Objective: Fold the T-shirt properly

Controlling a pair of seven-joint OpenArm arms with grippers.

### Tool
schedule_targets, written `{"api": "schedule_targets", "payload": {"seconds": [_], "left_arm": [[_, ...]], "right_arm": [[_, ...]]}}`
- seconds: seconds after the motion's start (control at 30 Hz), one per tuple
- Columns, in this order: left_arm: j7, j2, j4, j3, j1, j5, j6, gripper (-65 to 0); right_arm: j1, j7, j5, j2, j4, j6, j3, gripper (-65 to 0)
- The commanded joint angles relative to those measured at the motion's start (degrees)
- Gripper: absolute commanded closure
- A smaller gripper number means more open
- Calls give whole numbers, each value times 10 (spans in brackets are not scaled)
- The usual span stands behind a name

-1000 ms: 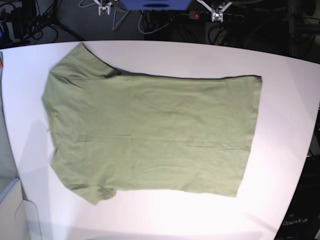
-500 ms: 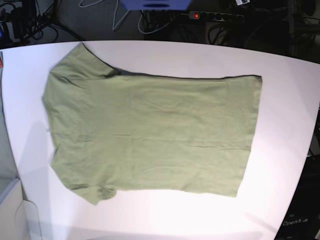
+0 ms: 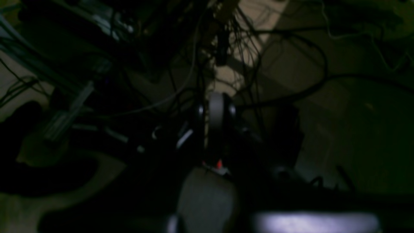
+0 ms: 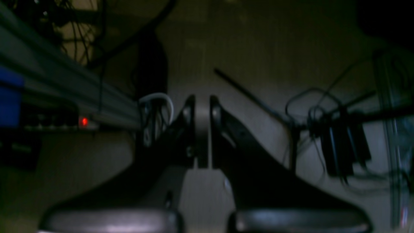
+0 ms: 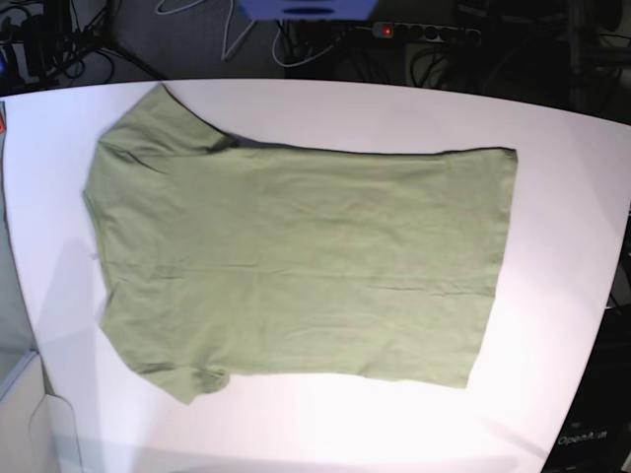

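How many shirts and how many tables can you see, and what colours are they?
Green shirt: 1
White table: 1
Total: 2

T-shirt (image 5: pixel 296 266): plain olive green, no print or pattern. Table (image 5: pixel 562 246): white, unpatterned. Housing (image 5: pixel 306 8) above the far table edge: blue. Power strip (image 5: pixel 424 32): black with a red light. Right gripper (image 4: pixel 202 106): black fingers. Left gripper (image 3: pixel 216 111): dark, grey between the fingers.
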Motion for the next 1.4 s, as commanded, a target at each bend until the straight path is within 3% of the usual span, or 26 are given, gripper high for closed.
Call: {"api": "schedule_targets", "payload": {"seconds": [0.0, 0.2, 0.37, 0.47, 0.67, 0.77, 1.03, 1.17, 1.27, 1.37], "left_arm": [[-16, -3, 19, -2, 26, -2, -2, -11], [-13, 25, 240, -3, 134, -4, 3, -11], [7, 69, 497, -3, 252, -4, 4, -11], [74, 80, 618, -3, 289, -4, 4, -11], [274, 83, 780, -17, 300, -4, 5, -11], [362, 96, 834, -44, 284, -3, 3, -11], [561, 119, 961, -148, 234, -1, -1, -11], [636, 118, 1004, -183, 219, -2, -1, -11], [674, 118, 1023, -207, 202, 2, -1, -11], [713, 114, 1034, -228, 183, 3, -2, -11]], "right_arm": [[-25, 21, 1, 3, 18, 4, 1, 0], [-124, 18, 1, 10, 204, 4, 2, -1], [-195, 17, 1, 10, 349, 4, 3, -1], [-224, 16, 1, 10, 410, 4, 3, -1], [-274, 14, 1, 3, 536, 4, 33, -3], [-284, -31, 1, -6, 604, 4, 56, -10], [-298, -226, 3, -12, 819, 4, 62, -226], [-292, -312, 4, -35, 890, 7, 60, -358], [-279, -352, 45, -48, 924, 8, 53, -437], [-266, -399, 137, -50, 943, 19, 32, -503]]}}
